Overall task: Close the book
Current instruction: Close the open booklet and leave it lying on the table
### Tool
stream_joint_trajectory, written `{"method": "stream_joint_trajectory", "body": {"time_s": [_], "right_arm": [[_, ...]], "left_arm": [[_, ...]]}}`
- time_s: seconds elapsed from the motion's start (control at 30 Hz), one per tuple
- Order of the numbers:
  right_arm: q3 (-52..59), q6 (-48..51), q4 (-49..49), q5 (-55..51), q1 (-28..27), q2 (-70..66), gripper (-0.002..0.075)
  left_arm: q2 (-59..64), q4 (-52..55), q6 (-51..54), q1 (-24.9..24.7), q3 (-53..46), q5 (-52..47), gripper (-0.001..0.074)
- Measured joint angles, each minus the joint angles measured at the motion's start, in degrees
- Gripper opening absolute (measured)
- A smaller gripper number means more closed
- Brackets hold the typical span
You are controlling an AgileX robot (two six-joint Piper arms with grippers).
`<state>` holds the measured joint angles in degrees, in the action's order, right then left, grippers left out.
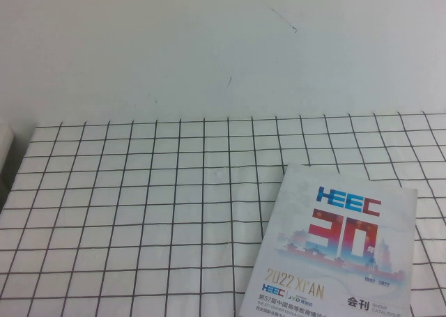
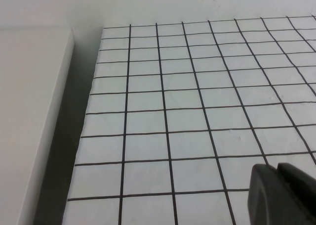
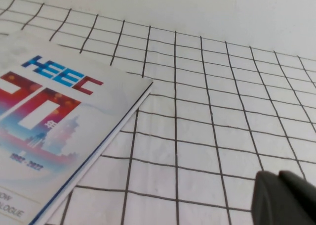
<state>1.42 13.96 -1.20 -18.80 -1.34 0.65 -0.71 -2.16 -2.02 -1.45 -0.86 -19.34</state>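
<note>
the book (image 1: 341,251) is lying closed, cover up, at the near right edge of the checked cloth (image 1: 139,205), so the task is looking finished. the left gripper (image 2: 281,190) is hovering over bare cloth and the right gripper (image 3: 284,198) near the book. i cannot tell how wide either is. next is likely only retreating.
</note>
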Motion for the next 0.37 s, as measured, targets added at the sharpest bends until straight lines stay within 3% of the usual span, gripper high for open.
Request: {"method": "stream_joint_trajectory", "body": {"time_s": [0.37], "right_arm": [[-0.1,-12.0,3.9,-0.7,0.0,0.0,-0.0003]], "left_arm": [[0.0,0.0,0.0,0.0,0.0,0.0,-0.0004]]}}
